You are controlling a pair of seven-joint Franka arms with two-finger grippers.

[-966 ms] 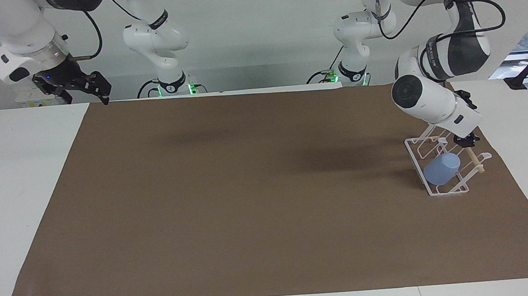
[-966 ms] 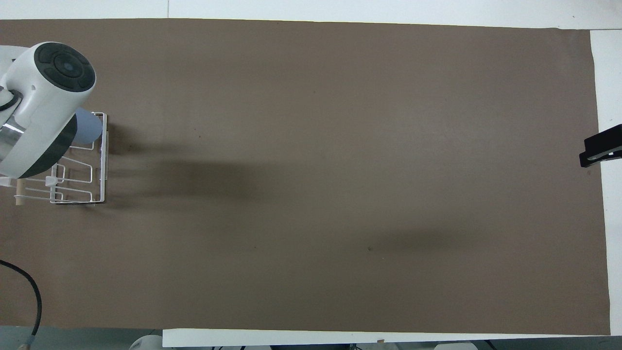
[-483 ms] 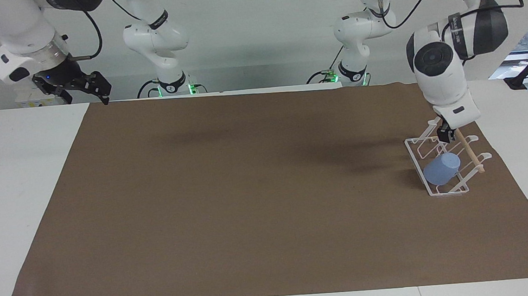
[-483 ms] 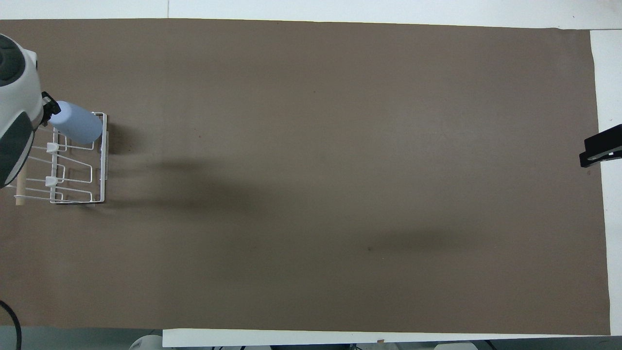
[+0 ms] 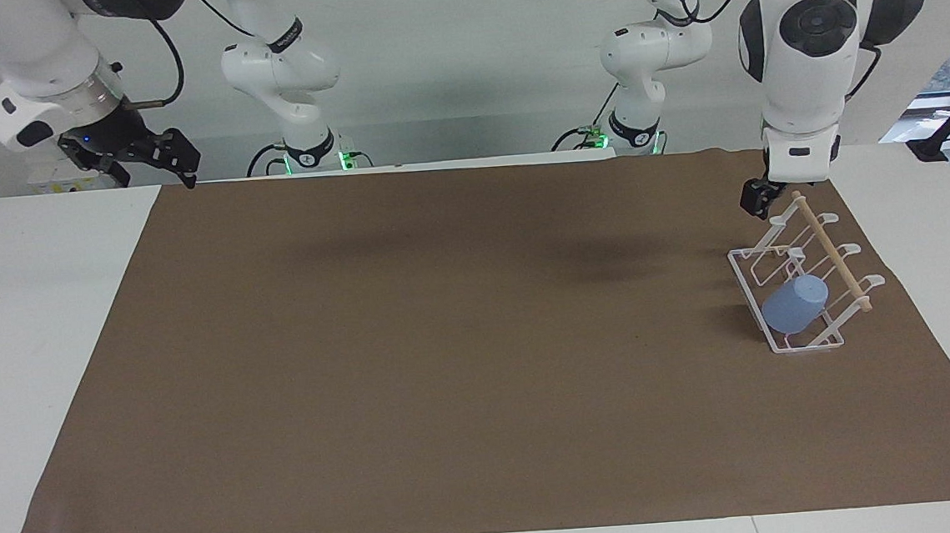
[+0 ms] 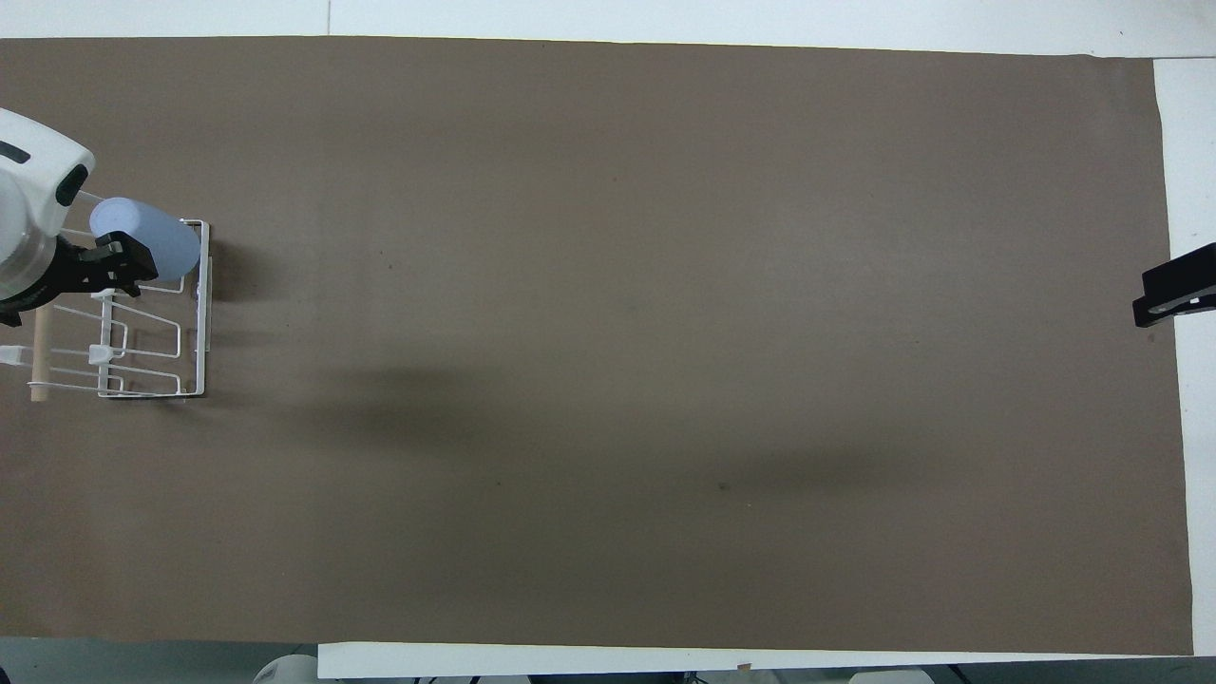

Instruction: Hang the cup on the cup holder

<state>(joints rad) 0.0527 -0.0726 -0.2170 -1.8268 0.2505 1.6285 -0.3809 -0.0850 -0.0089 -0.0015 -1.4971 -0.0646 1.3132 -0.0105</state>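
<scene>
Your left gripper (image 5: 759, 198) has risen off the cup holder (image 5: 802, 277) and now hangs high over it, fingers spread and empty, while the plain light-blue cup (image 5: 794, 304) sits tilted on a prong at the rack's end farther from the robots, and your right gripper (image 5: 171, 158) waits, fingers apart.

A white table (image 5: 45, 330) carries a brown mat (image 5: 447, 344) bearing the cup holder (image 5: 790, 343).

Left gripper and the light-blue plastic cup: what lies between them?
Facing view: only open air separates left gripper from cup.
</scene>
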